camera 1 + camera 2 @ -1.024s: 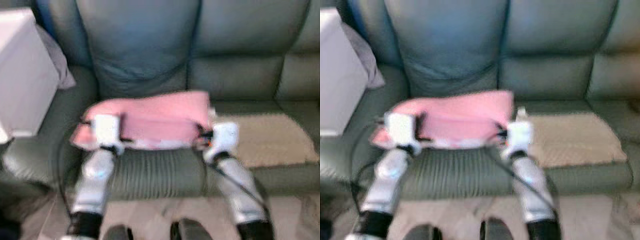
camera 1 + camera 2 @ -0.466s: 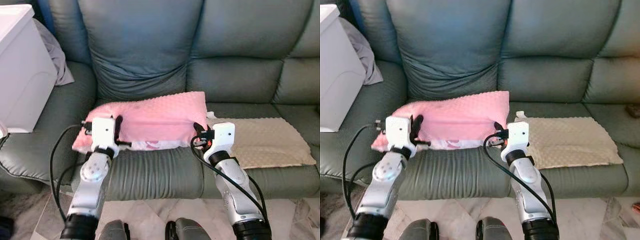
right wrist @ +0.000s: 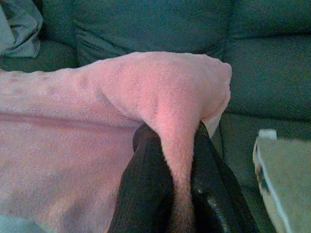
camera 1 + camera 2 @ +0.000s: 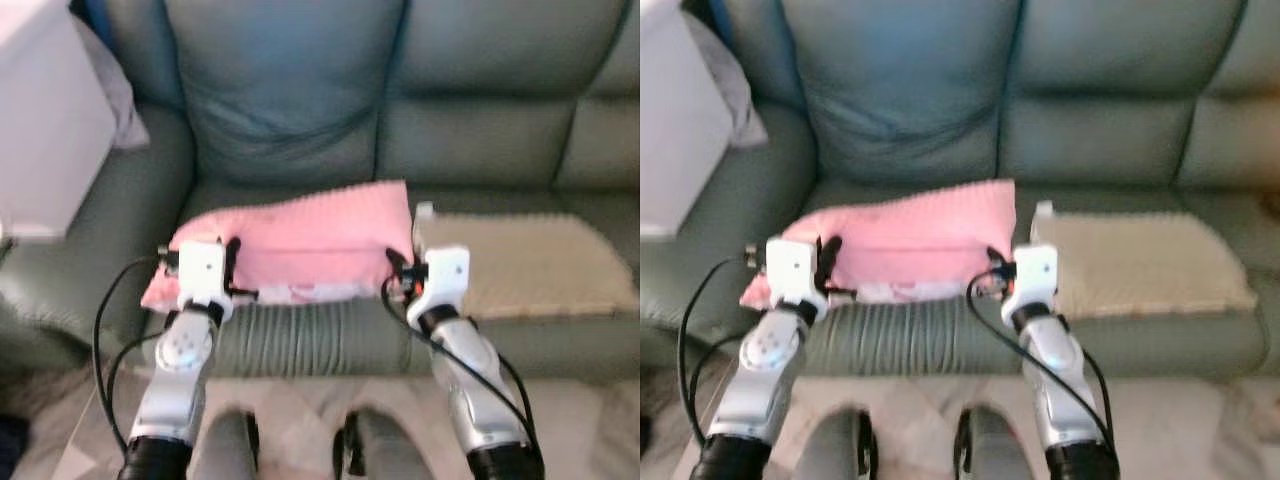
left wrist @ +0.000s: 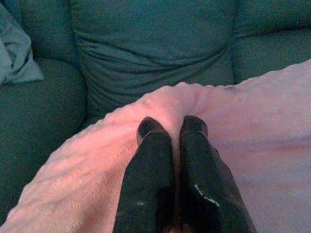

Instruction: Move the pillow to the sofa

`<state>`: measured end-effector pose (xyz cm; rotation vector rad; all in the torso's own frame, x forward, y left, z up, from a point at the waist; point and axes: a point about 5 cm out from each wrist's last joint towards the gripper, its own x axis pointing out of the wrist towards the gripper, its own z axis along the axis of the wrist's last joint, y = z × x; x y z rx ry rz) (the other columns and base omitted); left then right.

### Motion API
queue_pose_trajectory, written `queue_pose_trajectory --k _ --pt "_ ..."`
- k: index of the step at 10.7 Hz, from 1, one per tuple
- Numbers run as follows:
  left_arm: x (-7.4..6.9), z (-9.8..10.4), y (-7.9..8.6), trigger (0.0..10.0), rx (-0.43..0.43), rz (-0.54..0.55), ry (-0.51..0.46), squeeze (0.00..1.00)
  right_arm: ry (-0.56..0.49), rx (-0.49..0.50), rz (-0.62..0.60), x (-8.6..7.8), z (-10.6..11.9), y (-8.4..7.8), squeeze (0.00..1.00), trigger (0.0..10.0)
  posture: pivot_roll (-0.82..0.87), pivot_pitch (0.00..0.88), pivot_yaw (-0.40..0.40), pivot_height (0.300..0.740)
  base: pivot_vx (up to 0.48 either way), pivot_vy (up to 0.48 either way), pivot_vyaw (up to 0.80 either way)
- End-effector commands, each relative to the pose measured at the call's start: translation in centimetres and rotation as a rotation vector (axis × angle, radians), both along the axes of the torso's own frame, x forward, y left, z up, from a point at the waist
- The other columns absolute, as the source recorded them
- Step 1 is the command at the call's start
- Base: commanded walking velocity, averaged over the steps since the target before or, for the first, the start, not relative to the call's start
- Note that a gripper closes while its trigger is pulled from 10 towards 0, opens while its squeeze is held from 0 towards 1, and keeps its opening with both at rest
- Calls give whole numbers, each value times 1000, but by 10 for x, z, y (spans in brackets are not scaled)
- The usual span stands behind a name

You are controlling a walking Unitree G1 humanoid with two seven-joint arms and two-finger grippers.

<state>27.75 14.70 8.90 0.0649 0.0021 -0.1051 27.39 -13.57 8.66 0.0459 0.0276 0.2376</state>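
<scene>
A pink fleecy pillow is held up over the front of the grey-green sofa seat, just below the back cushion. My left gripper is at the pillow's left end, shut on a fold of its fabric. At the pillow's right end my right gripper is shut on a pinched ridge of the pink fabric. Both black finger pairs press the cloth between them.
A beige textured pillow lies on the seat right of the pink one. A white box-like unit stands at the left over the sofa arm, with a grey cloth behind it. Pale floor shows below the seat edge.
The camera has shifted and tilted down a little, and the picture is blurrier. Both grippers remain shut on the pillow's two ends, and the pillow is held in the air, moving along with them.
</scene>
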Motion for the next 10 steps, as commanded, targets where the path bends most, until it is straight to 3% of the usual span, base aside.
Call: queue_pose_trajectory --k 1,10 --pt "-3 -1 6 10000 16 26 1 0 -3 7 -31 -3 0 -6 0 10000 -60 134 -22 609 0 0 0" --pt "-1 6 6 10000 41 47 -55 0 4 -1 -36 -2 -1 -9 0 10000 -60 140 -25 609 0 0 0"
